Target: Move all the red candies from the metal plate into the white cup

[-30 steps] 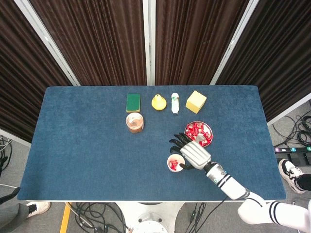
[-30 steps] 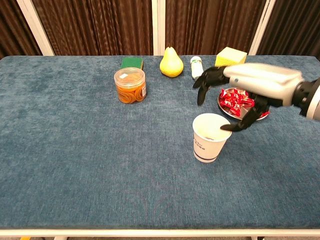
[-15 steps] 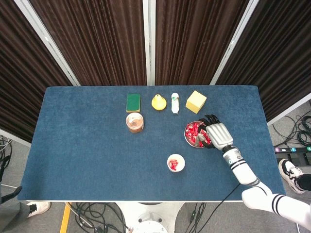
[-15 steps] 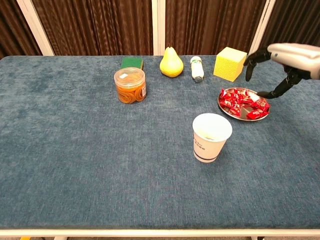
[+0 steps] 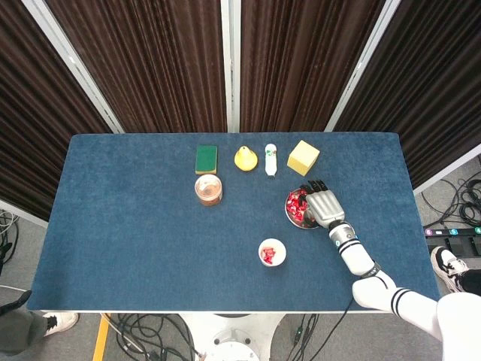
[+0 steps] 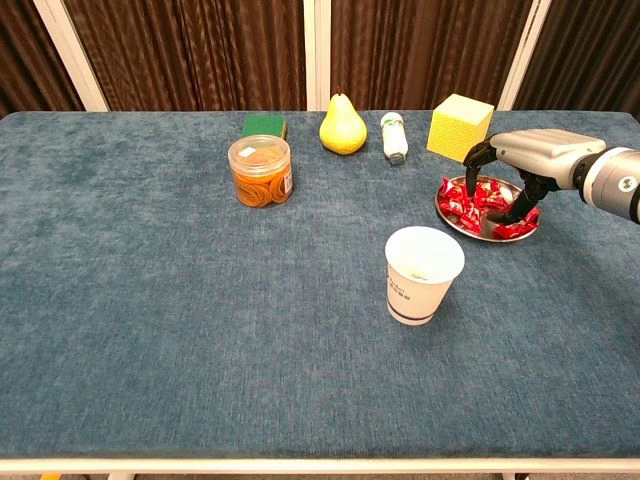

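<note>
- Blue-covered desk.
- On it: green sponge, pear, small bottle, yellow block, orange jar, metal plate, white cup.

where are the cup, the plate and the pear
cup (image 6: 424,274), chest view, on its side wall
plate (image 6: 446,213), chest view, on its left rim
pear (image 6: 342,128), chest view, on its body

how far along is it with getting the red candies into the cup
Partly done. The head view shows a few red candies already in the white cup. Right now the right robot hand is down over the metal plate, fingers among the red candies; whether it grips one is unclear. Most of the pile is left.
</note>
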